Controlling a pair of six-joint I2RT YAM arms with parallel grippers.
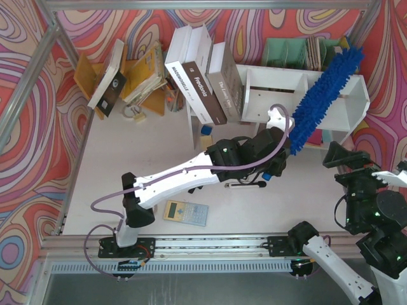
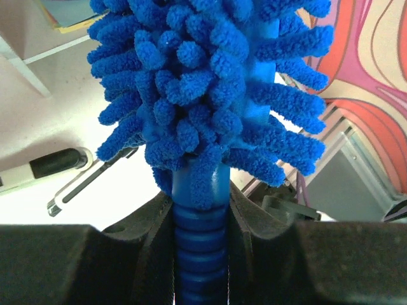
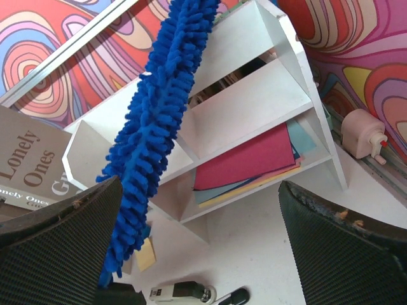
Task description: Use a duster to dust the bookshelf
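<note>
ITEM: duster (image 1: pixel 325 89). Bright blue microfibre, thick chenille-type strands all round a blue core. Handle ribbed, slim, same blue (ribs clearest in left wrist view).
POSN: raised on a diagonal over the bookshelf (image 1: pixel 267 89), handle end low at the shelf's front edge nr the centre divider, tip up at the back right, reaching past the shelf's rear edge. Contact w/ shelf top: cannot tell.
HELD BY: left end effector (image 2: pixel 200 222), fingers (image 2: pixel 159 241) clamped on the handle just below the fluff.
RIGHT end effector (image 3: pixel 198 235): jaws wide apart, nothing between them, off to the right front of the shelf.
SHELF: white, two tiers, centre divider; red and blue paper sheets (image 3: pixel 248 159) lie in the lower right compartment.
ALSO ON TABLE (image 1: pixel 127 159): books (image 1: pixel 203 76) leaning left of shelf, stapler (image 3: pixel 184 292), calculator (image 1: pixel 186 211).
</note>
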